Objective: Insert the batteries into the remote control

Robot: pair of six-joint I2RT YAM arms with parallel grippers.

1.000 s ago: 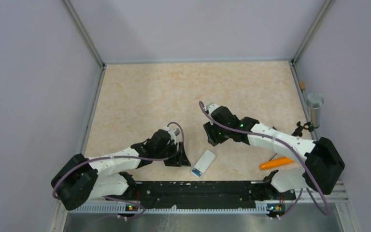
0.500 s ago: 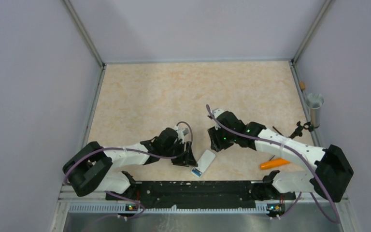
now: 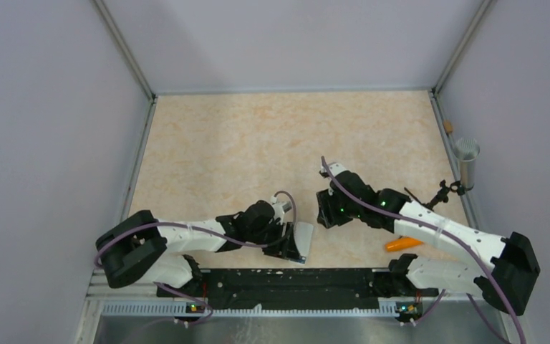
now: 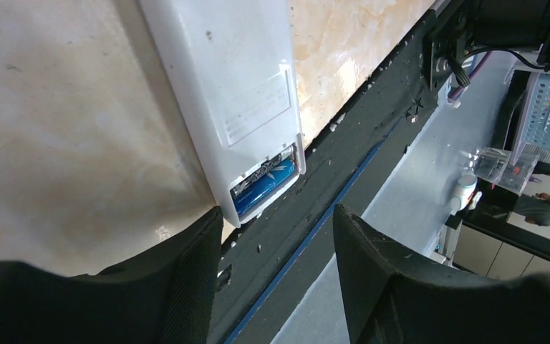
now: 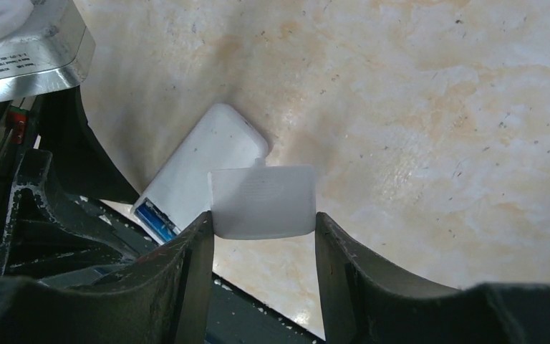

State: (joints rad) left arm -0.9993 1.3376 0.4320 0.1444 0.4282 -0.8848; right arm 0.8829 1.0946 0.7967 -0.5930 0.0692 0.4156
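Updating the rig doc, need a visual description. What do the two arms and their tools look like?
The left arm and right arm match: white link shells, black joints and bases, a purple cable looping along each. Green lights show near the right wrist. The left tool and right tool each have two broad, curved matte-black fingers.

Site type: robotics laboratory test cell. The table (image 3: 222, 143) has a beige marble-pattern top. It is enclosed at its far edge and on both sides by plain pale wall panels (image 3: 293, 43) set in aluminium frame posts (image 3: 123, 50). A black mounting rail (image 3: 293, 279) runs along the table's near edge and carries the left arm (image 3: 186, 236) and right arm (image 3: 444, 229), both with exposed purple cabling (image 3: 283, 193). Beyond the table's near edge, the left wrist view shows a perforated light-blue plastic basket (image 4: 548, 115).
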